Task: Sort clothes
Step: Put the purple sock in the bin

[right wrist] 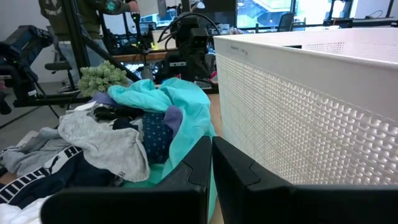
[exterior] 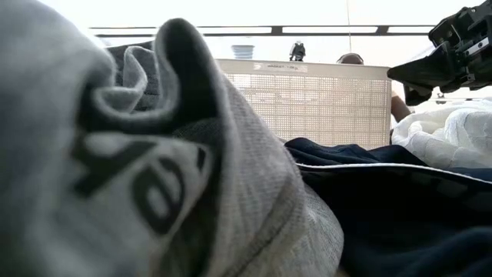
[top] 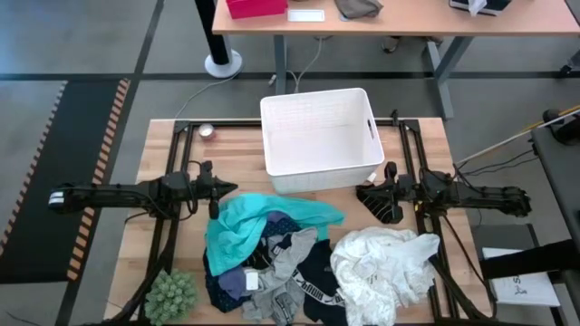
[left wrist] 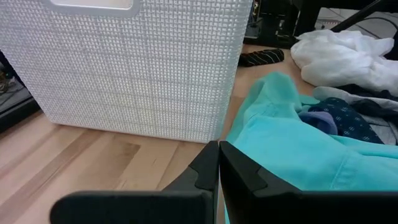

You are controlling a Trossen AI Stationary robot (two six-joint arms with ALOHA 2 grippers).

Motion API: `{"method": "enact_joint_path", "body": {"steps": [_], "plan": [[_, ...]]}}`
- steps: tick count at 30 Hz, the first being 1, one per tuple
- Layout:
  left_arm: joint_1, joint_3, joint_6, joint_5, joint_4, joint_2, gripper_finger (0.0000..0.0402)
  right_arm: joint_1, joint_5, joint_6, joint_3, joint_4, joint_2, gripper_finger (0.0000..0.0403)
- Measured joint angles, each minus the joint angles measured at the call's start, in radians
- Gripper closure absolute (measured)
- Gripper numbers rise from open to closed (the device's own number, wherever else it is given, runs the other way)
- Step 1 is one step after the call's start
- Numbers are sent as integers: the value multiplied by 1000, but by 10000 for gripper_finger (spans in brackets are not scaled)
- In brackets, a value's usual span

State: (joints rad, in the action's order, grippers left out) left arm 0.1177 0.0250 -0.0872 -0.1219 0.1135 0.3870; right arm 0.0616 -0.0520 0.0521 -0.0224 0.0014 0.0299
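Looking down, you see left gripper (top: 215,190) pressed together, holding nothing, arm stretched level from table's left edge, tips just beside teal garment (top: 249,225). Right gripper (top: 391,186) also pressed together, empty, arm level from right side, tips over striped socks (top: 381,203) near bin's (top: 317,138) front corner. Clothes heaped along near edge: grey garment (top: 281,272), navy patterned one (top: 237,281), black one with white print (top: 317,282), white garment (top: 385,267) at right. Plant (top: 170,296) at near left corner. You have bare wood (top: 163,154) left of bin.

Teal garment (top: 237,225); white bin (top: 319,138)
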Motion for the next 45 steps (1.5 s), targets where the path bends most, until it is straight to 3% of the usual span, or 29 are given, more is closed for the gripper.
{"method": "enact_joint_path", "body": {"steps": [22,34,39,45], "plan": [[0,0,0,0,134,0,402,0,0,0,0,0,0,403],[1,0,88,26,429,5,401,0,0,0,0,0,0,403],[1,60,85,9,359,35,386,0,0,0,0,0,0,403],[-1,315,143,159,109,132,358,0,0,0,0,0,0,403]]}}
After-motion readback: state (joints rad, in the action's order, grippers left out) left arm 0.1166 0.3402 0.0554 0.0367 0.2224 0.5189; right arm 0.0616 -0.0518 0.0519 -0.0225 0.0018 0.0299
